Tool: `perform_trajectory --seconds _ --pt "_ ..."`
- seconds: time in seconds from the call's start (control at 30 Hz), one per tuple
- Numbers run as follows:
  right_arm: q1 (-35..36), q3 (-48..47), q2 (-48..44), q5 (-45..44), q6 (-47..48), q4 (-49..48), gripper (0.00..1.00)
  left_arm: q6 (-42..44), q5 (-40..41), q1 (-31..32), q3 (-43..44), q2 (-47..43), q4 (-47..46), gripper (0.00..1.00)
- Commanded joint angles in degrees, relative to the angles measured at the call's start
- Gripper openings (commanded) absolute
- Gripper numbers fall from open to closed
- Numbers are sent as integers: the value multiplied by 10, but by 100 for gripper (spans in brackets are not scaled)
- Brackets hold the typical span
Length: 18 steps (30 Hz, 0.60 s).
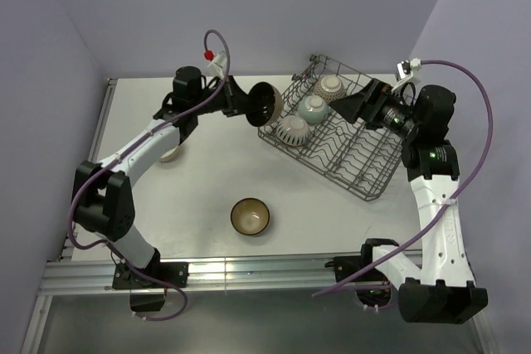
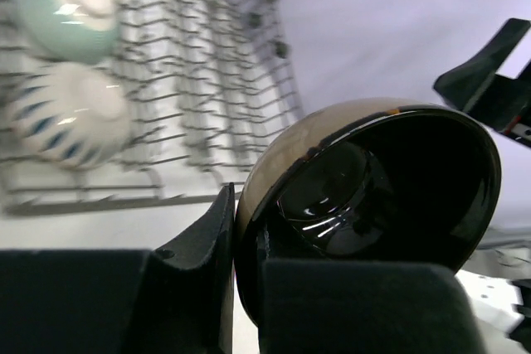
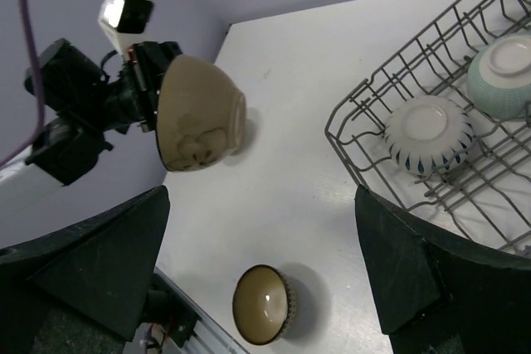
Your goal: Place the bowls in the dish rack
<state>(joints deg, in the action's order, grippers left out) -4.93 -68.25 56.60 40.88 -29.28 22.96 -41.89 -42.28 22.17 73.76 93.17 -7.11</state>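
My left gripper (image 1: 253, 105) is shut on the rim of a bowl (image 1: 268, 104) that is glossy black inside (image 2: 373, 180) and tan with a flower mark outside (image 3: 199, 113). It hangs tilted above the table, just left of the grey wire dish rack (image 1: 348, 151). In the rack lie a cream bowl (image 1: 331, 86), a pale teal bowl (image 1: 314, 108) and a white bowl with blue marks (image 1: 292, 130). A brown bowl with a tan inside (image 1: 250, 215) stands upright on the table in front. My right gripper (image 1: 353, 105) hovers open over the rack, holding nothing.
A pale round thing (image 1: 171, 153), mostly hidden under my left arm, lies on the table at the left. The rack's right half (image 1: 369, 163) holds only bare tines. Lilac walls close the table at the back and sides.
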Motion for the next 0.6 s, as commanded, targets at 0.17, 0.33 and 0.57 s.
perform_trajectory --seconds 0.17,0.33,0.57 --pt "11 43 -49 15 -63 -45 100 -175 -17 81 33 54 -232 0" --pt "14 61 -56 16 -71 -53 100 -204 -10 112 67 104 -261 0" --pt "47 51 -26 -9 -61 -39 100 -215 -4 141 99 141 -270 0"
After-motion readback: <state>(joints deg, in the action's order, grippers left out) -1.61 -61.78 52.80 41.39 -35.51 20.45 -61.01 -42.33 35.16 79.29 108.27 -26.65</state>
